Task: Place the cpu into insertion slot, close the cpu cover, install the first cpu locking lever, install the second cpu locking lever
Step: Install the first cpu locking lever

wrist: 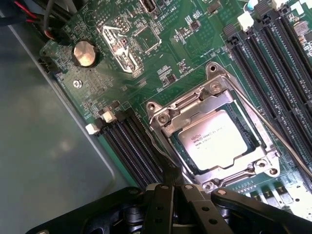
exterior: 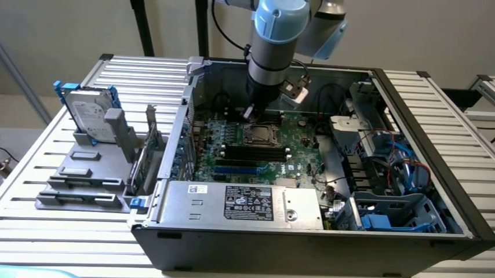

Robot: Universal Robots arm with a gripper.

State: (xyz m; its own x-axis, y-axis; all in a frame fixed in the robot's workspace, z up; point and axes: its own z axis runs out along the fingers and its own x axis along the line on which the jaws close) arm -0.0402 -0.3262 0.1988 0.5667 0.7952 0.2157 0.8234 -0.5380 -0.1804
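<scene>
The cpu (wrist: pixel 212 141), with its silvery-grey top, lies in the insertion slot (exterior: pixel 259 135) on the green motherboard. The cpu cover (wrist: pixel 168 113), a silvery frame, lies down around it with the chip showing through its window. One thin wire locking lever (wrist: pixel 280 139) runs along one side of the socket. Another lever (wrist: pixel 157 146) runs along the opposite side. My gripper (wrist: pixel 170 181) is shut, its black tip right at the end of that second lever by the socket's corner. In the exterior view my gripper (exterior: pixel 250 116) hangs just behind the socket, inside the open computer case.
Long black memory slots (wrist: pixel 129 146) flank the socket on both sides. A coin battery (wrist: pixel 85 52) sits on the board. The power supply (exterior: pixel 240 200) fills the case front, cables and drive bays (exterior: pixel 386 162) the exterior view's right. A hard drive (exterior: pixel 87 110) stands outside the case.
</scene>
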